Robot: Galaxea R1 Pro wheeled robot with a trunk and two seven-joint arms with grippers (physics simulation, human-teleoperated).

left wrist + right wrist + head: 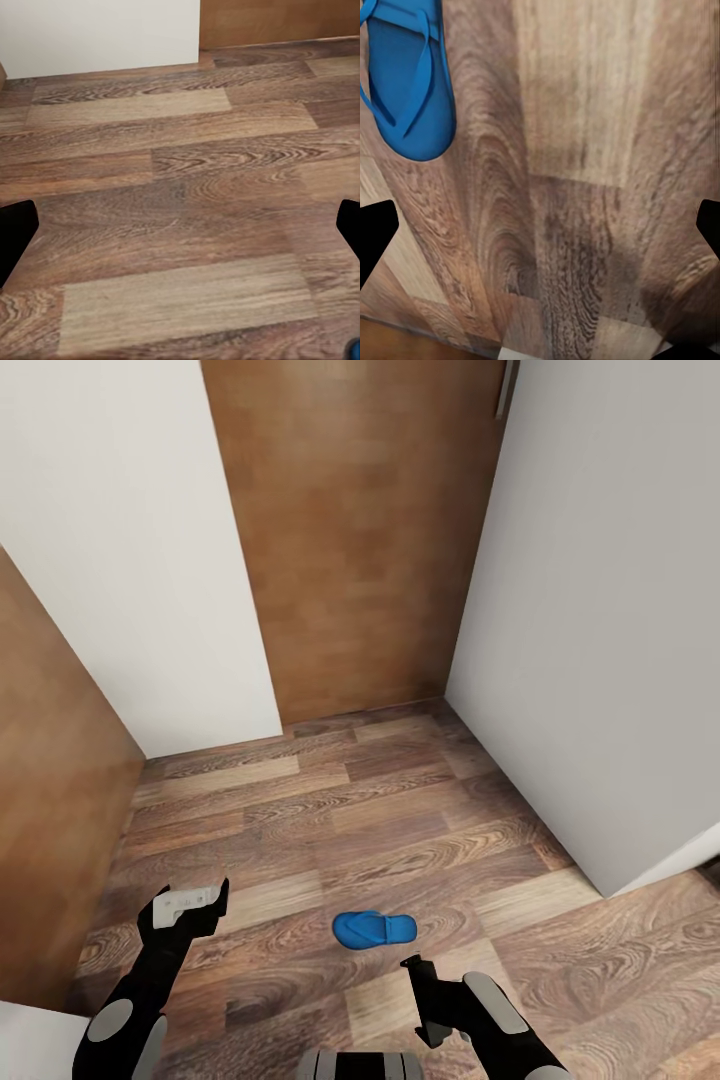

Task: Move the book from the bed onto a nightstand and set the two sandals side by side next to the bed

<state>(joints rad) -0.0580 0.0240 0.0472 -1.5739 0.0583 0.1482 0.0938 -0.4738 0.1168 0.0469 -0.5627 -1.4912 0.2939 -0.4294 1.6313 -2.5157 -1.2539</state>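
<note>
Head view: one blue sandal (374,929) lies flat on the wood-plank floor (400,810), between the left gripper (190,908) and the right gripper (425,985), touching neither. Left wrist view: jaws apart over bare floor. Right wrist view: jaws apart, the sandal (406,82) off-centre; centring over it before descending seems advisable.
</note>
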